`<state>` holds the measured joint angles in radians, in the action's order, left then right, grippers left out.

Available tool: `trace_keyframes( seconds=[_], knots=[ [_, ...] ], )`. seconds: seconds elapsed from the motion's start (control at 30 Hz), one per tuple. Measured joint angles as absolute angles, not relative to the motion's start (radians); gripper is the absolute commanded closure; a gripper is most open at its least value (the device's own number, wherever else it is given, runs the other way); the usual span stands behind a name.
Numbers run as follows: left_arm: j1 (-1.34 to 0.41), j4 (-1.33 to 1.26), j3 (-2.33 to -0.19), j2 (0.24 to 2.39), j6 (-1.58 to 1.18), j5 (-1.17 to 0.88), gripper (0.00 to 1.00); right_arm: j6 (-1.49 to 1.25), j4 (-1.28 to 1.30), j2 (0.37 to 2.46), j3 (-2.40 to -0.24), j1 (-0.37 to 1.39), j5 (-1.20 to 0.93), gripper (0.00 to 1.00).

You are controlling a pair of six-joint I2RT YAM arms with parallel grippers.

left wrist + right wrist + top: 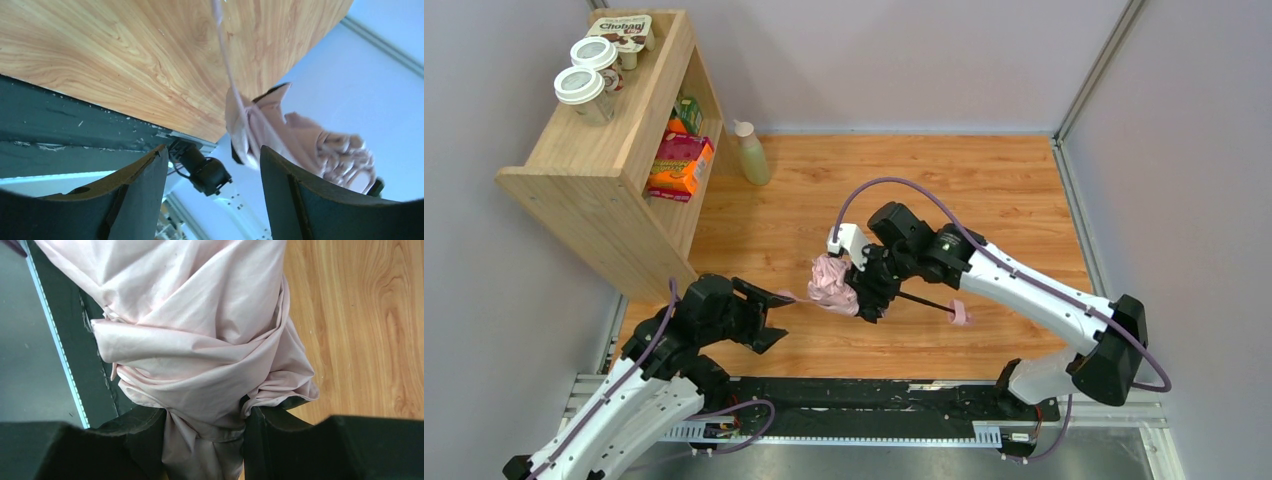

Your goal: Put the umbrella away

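Above the middle of the desk (984, 190), lifted off the wood: the umbrella (834, 285), clamped by its crumpled pink canopy (200, 340) in the right claw (864, 295). Pointing away to the right, the thin black shaft (924, 300) with the small pink handle (960, 314) at its end, not supported by anything. Just left of the canopy, the left claw (774, 318), spread wide and holding nothing, with the thin pink strap (792, 297) stretched toward it. Cannot tell whether touching the strap or only beside it.

Main risks, as a judgement only. First, a slip: soft loose fabric in the grip, not the rigid shaft, so easy to slide out under the weight of the handle end during any quick swing. Second, a missed catch of the strap: very thin, hanging in air, easy to close beside it instead of around it. Third, too hard a pull on the strap against the right grip, with possible loosening of the folds. Also possible: a knock of the long shaft against the desk during a turn. Better to move slowly, with a firm squeeze on the canopy.
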<state>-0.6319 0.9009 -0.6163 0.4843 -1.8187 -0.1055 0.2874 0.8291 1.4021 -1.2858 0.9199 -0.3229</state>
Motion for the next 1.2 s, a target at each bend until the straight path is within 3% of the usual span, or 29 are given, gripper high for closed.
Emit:
trace_keyframes(
  seconds=[0.4,0.83,0.87,0.9,1.13,1.2],
  knots=[
    [-0.632,1.044,-0.648,0.492,-1.971,0.027,0.25,0.331,0.902,1.322,-1.29,0.994,-0.263,1.0],
    [-0.632,0.883,-0.554,0.636,-1.987,0.024,0.3,0.332,0.918,1.322,-1.291,1.018,-0.262,1.0],
    [-0.632,0.877,-0.552,0.644,-1.988,0.014,0.32,0.332,0.918,1.322,-1.291,1.018,-0.262,1.0],
    [-0.632,0.876,-0.552,0.649,-1.988,0.005,0.39,0.332,0.918,1.322,-1.291,1.018,-0.262,1.0],
    [-0.632,0.852,-0.542,0.663,-1.992,-0.022,0.48,0.331,0.919,1.322,-1.291,1.019,-0.261,1.0],
    [-0.632,0.841,-0.537,0.678,-1.992,-0.026,0.55,0.331,0.919,1.322,-1.291,1.019,-0.261,1.0]
  ],
)
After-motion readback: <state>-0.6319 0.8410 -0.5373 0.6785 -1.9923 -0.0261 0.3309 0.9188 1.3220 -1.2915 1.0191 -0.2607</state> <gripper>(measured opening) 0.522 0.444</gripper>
